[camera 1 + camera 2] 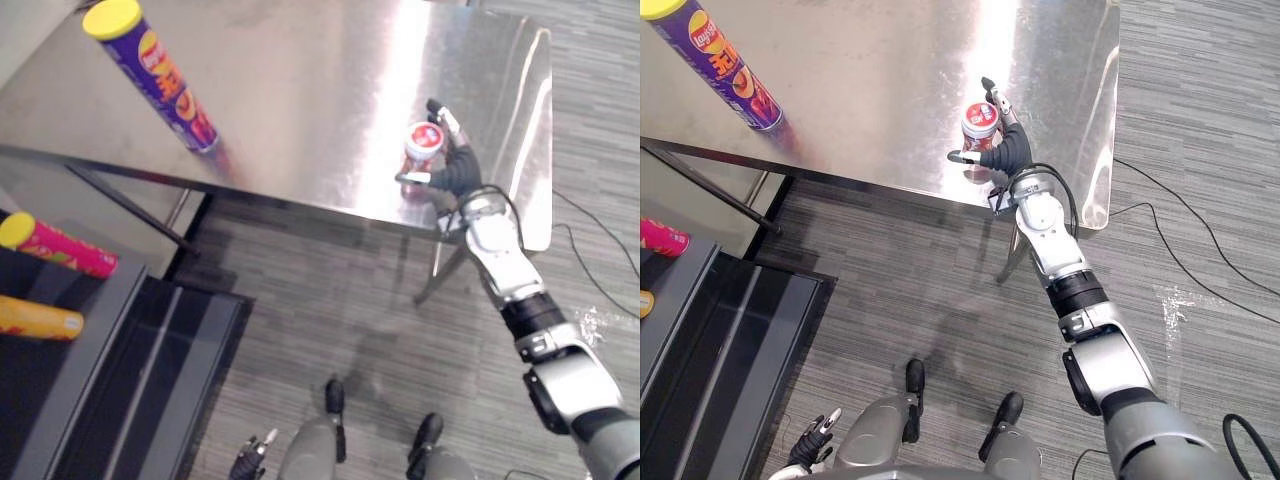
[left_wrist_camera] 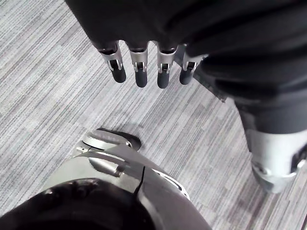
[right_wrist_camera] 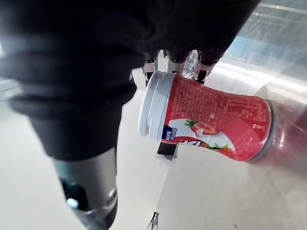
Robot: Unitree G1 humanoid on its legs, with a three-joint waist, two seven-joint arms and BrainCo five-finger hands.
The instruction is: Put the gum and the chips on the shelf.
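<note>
Right hand (image 1: 460,170) sits at the gum tub (image 1: 423,142), near the front edge of the steel table (image 1: 300,90). I see its fingers (image 1: 440,110) straight behind the tub and the thumb spread in front, not clamped. Chips can (image 1: 160,75) stands far left on the table, well apart. Left hand (image 2: 139,62) hangs relaxed over the carpet (image 2: 48,96). A pink can (image 1: 62,247) and a yellow can (image 1: 38,320) stand on the dark shelf (image 1: 120,300).
</note>
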